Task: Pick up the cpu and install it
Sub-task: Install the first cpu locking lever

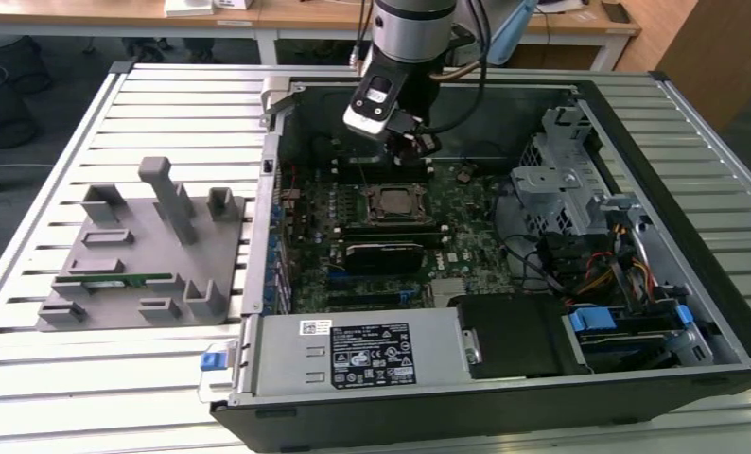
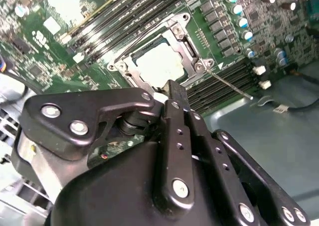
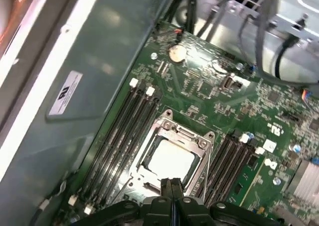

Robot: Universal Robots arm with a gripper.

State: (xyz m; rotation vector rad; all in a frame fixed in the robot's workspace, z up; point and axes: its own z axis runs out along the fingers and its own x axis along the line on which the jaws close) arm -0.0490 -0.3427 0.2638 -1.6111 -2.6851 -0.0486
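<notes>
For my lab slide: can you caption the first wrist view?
Shut gripper poised above the cpu seated in its motherboard socket, flanked by memory slots.

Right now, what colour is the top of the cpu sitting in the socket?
Silvery-white, a pale metal top on the cpu, framed by the socket's metal bracket; clearest in the first wrist view.

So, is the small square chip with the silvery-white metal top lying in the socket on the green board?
Yes, in the first wrist view the cpu sits inside the metal socket frame.
</notes>
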